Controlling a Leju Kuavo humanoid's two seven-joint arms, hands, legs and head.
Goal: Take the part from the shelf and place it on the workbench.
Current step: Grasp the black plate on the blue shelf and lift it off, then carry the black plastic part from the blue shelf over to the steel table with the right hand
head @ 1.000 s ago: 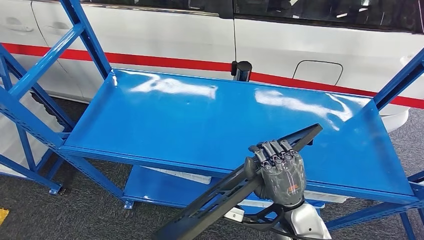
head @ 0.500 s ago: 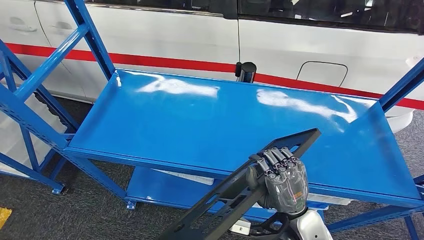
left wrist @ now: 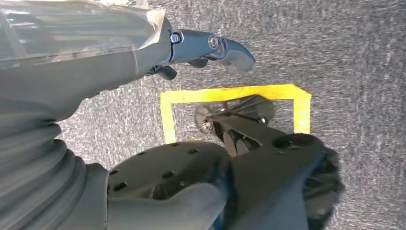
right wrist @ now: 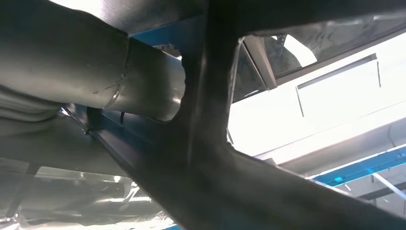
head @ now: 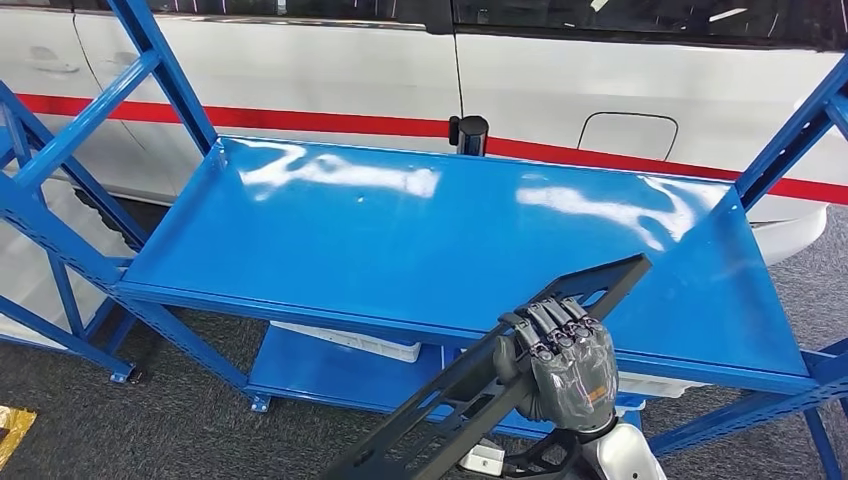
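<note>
A long black frame-like part (head: 452, 392) slants from the lower middle of the head view up to the front right of the blue shelf top (head: 400, 230). My right hand (head: 565, 365) grips it near its upper end, fingers wrapped over the bar, just in front of the shelf's front edge. The part's far tip (head: 612, 277) hangs over the shelf surface. In the right wrist view the dark part (right wrist: 206, 120) crosses close to the camera, with the grey thumb (right wrist: 72, 62) beside it. My left hand (left wrist: 210, 45) hangs over the floor with nothing in it.
A white car with a red barrier belt in front of it stands right behind the shelf. A black post (head: 468, 133) rises at the shelf's back edge. A white tray (head: 350, 343) lies on the lower shelf level. Blue uprights (head: 160, 70) flank both ends. Yellow tape (left wrist: 234, 93) marks the grey carpet.
The whole view has shifted slightly, so the camera moved. My right hand keeps the same hold on the black part near the shelf's front edge.
</note>
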